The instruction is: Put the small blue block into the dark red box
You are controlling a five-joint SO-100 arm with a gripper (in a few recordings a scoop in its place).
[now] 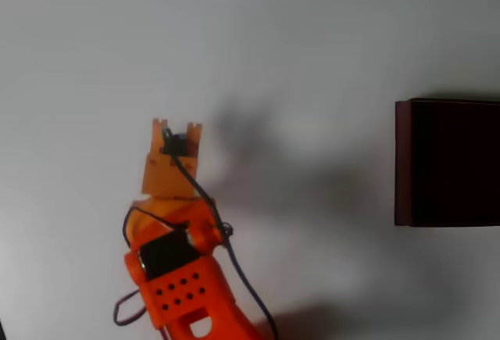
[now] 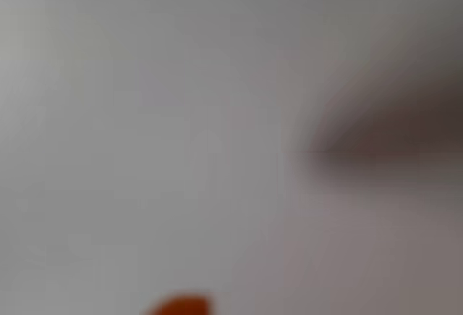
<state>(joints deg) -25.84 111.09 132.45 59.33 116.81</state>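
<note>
White table [image 1: 78, 43] everywhere in the overhead view, plain and bare, with a soft grey shadow [image 1: 273, 176] spread over its middle, between arm and box.

At the right edge of that view, the dark red box [image 1: 402, 160]: thin maroon wall on the left side, almost black inside, cut off by the picture border on the right. Standing flat on the table, well apart from the arm.

In the lower left part, the orange arm [image 1: 176, 277], coming in from the bottom edge and pointing up in the picture. On its body a black motor block and a plate with small round holes. Along its right side a thin dark cable [image 1: 242, 277], running down to the bottom edge.

At the upper end of the arm, the gripper [image 1: 176, 129], seen from above over the table, far from the box. Two short orange tips side by side, with a small dark part just behind them. Open or closed: cannot be told from this angle.

In the wrist view, very blurred: pale table surface, a dark smear at the right, and a small orange piece [image 2: 181, 306] at the bottom edge.

Place of the small blue block: cannot be told.
</note>
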